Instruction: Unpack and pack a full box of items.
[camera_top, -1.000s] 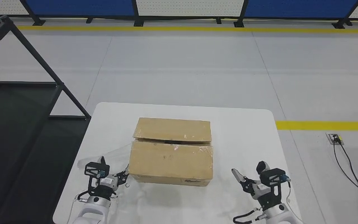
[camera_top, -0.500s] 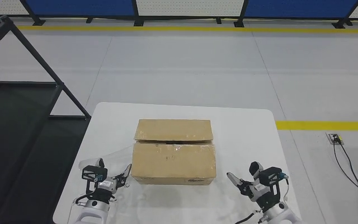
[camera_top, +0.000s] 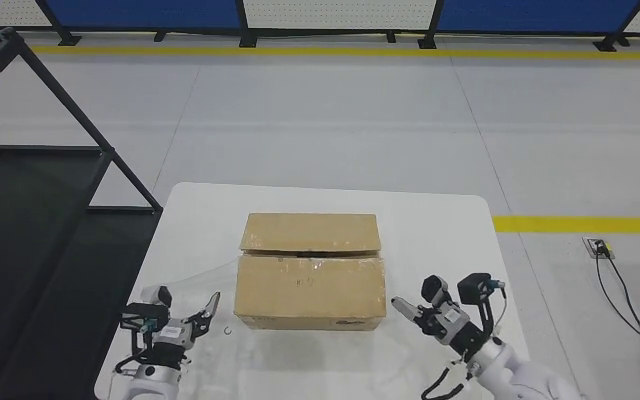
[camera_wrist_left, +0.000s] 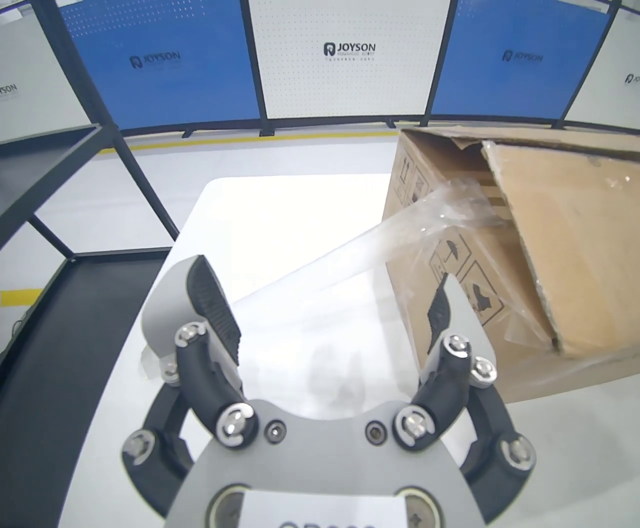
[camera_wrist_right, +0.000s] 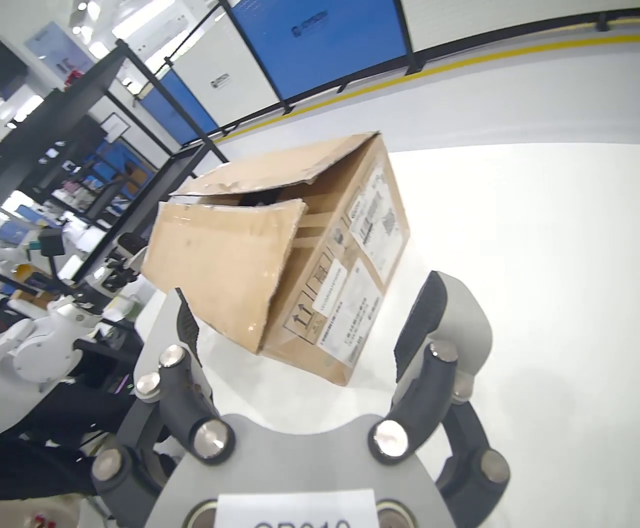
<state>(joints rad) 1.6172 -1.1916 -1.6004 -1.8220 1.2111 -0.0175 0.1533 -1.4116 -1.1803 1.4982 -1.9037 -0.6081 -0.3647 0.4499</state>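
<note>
- The left gripper (camera_top: 188, 298) (camera_wrist_left: 322, 280) sits at the near left corner of the surface, its fingers spread apart with nothing between them.
- The right gripper (camera_top: 415, 298) (camera_wrist_right: 307, 295) sits low at the near right, just off the box's right end. Its fingers are likewise released and hold nothing.
- A strip of clear tape (camera_wrist_left: 400, 230) stretches from the box's left end towards the left gripper. It passes beside one finger, and I cannot tell whether it clings there.
- The cardboard box (camera_top: 310, 270) (camera_wrist_left: 550, 240) (camera_wrist_right: 280, 240) stands upright at about the middle of the surface, between the two grippers and a little beyond them.
- Its long axis runs left to right, parallel to the near edge, with the short ends facing the grippers.
- The two top flaps meet along that long axis. They are ajar, the near flap lifted and tilted, with a dark gap along the seam.
- The surface (camera_top: 440, 230) is a white table with rounded corners.
- A black metal rack (camera_top: 60, 220) stands off its left side.
- The floor (camera_top: 320, 110) beyond is pale grey. A short yellow stripe (camera_top: 570, 223) and a floor socket with a cable (camera_top: 600, 248) lie to the right.
- A long yellow line (camera_top: 300, 50) crosses the far floor.
- Blue and white partition panels (camera_top: 140, 12) close the room behind it.
</note>
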